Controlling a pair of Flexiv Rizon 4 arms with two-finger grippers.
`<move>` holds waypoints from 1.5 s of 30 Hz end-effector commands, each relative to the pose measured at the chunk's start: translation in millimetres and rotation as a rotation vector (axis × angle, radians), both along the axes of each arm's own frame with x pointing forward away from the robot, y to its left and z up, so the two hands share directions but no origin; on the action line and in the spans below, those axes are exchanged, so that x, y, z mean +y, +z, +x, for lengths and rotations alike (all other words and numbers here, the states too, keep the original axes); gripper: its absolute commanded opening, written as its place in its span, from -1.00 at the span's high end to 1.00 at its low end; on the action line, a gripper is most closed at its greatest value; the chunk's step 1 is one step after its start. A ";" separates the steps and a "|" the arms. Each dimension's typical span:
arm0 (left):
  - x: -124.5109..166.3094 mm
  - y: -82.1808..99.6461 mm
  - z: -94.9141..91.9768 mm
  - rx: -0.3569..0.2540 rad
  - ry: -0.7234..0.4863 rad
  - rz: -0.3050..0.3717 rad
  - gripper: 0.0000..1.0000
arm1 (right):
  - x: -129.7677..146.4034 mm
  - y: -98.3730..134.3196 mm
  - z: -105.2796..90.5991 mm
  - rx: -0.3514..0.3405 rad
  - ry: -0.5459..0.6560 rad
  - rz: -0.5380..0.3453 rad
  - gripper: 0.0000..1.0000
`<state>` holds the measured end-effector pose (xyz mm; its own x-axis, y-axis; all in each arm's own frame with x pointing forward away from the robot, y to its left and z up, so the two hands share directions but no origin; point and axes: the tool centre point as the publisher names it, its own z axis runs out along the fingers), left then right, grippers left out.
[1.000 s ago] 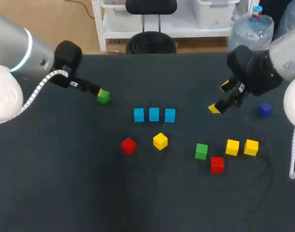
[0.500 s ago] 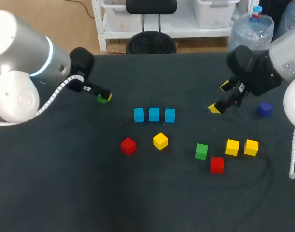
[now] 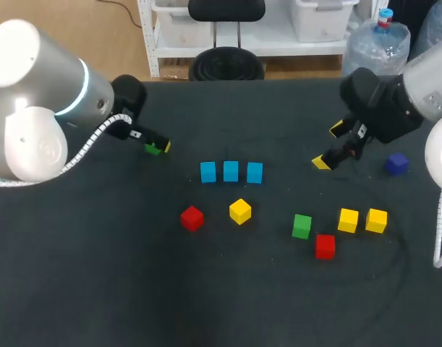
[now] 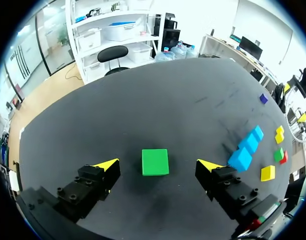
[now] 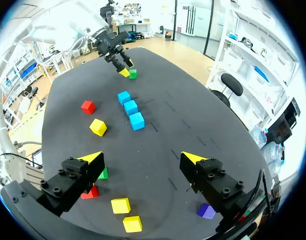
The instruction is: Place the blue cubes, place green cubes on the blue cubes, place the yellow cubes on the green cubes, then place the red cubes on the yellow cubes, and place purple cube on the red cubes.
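Head view first: left gripper point(image 3: 157, 147) sits low over the green cube point(image 3: 154, 148) toward the far left of the table point(image 3: 98, 289), well apart from the row of three blue cubes point(image 3: 231, 171). The right gripper point(image 3: 329, 146) hangs open near the purple cube point(image 3: 397, 164). Left wrist view: the green cube point(image 4: 155, 162) lies square between my spread fingers with a gap on each side, so nothing is gripped yet. I judge it light, rigid and smooth-faced, unlikely to crush. I would close on two opposite flat side faces at mid-height, since a corner pinch could let it twist. Right wrist view: fingers wide apart, nothing between them, that cube far off by my other arm.
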<state>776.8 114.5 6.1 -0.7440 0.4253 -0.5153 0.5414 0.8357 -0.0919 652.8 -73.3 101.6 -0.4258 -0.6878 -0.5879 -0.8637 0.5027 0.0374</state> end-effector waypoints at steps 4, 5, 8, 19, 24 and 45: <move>1.7 -7.2 2.6 0.010 0.000 -0.003 -1.00 | 0.4 0.3 -1.2 -0.002 -0.004 -0.003 -1.00; 2.3 -8.4 3.0 0.011 0.001 -0.005 -1.00 | 0.4 0.3 -1.2 -0.002 -0.004 -0.003 -1.00; 3.3 -11.1 4.6 0.013 0.001 -0.009 -1.00 | 0.4 0.3 -1.2 -0.002 -0.004 -0.003 -1.00; 2.8 -15.1 12.7 0.012 -0.008 -0.016 -0.01 | 0.4 0.3 -1.2 -0.002 -0.004 -0.003 -1.00; 1.7 -16.2 14.0 0.011 -0.010 -0.015 0.30 | 0.4 0.3 -1.2 -0.002 -0.004 -0.003 -1.00; -31.9 35.5 2.7 0.103 -0.445 0.013 1.00 | 0.4 0.3 -1.2 -0.002 -0.004 -0.003 -1.00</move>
<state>772.2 84.1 30.2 -0.5889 0.6471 -0.4841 0.7734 0.6252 -0.1050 652.8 -73.3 101.6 -0.4258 -0.6879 -0.5878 -0.8637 0.5027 0.0373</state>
